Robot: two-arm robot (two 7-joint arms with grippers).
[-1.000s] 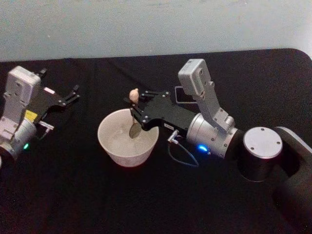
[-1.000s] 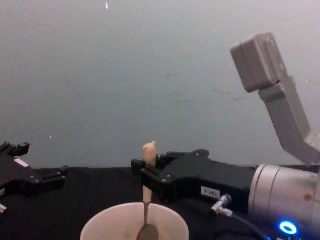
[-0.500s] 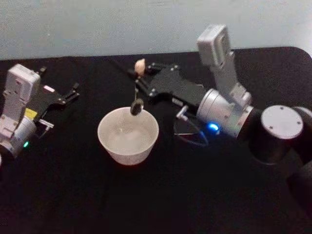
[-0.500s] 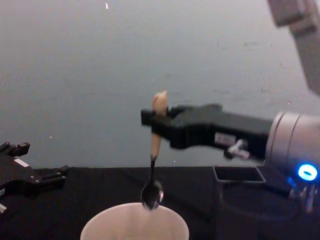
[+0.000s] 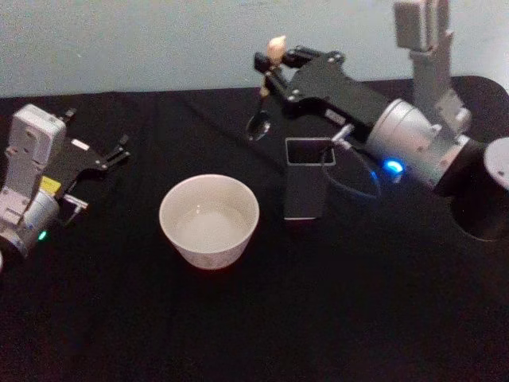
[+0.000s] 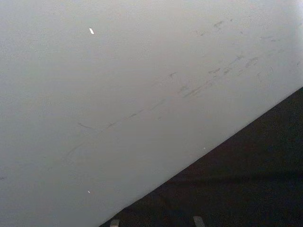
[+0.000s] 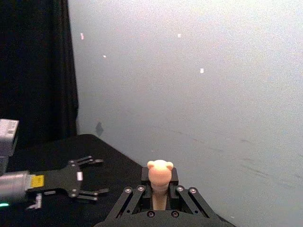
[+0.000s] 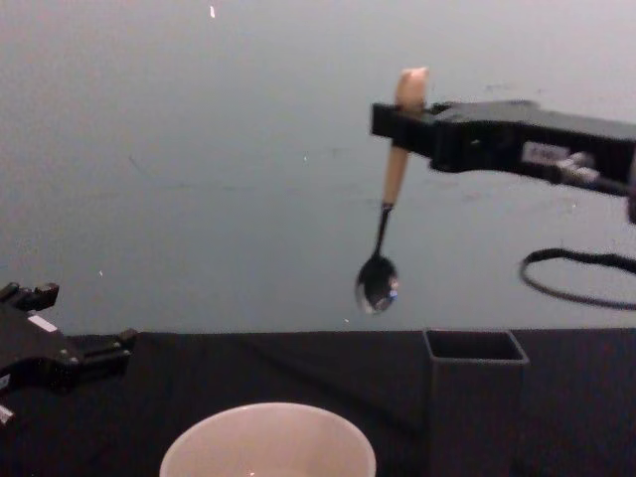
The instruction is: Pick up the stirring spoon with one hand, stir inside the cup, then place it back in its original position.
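Right arm: reaches in from 3 o'clock toward 12 o'clock in the head view, raised well above the table, silver wrist with a blue light lit. Right gripper (image 5: 274, 68): black, held high, fingers clamped on the handle of the spoon (image 8: 383, 260), which hangs bowl-down.

Left arm: parked at 9 o'clock, low by the table. Left gripper (image 5: 119, 153): black, fingers spread apart, holding nothing.

The spoon (image 8: 379, 282) has a glossy metal bowl and a matt cream handle. The cup (image 5: 209, 220) looks smooth, glazed white. The holder (image 5: 307, 177) is matt grey; the counter (image 5: 238, 318) is black cloth.
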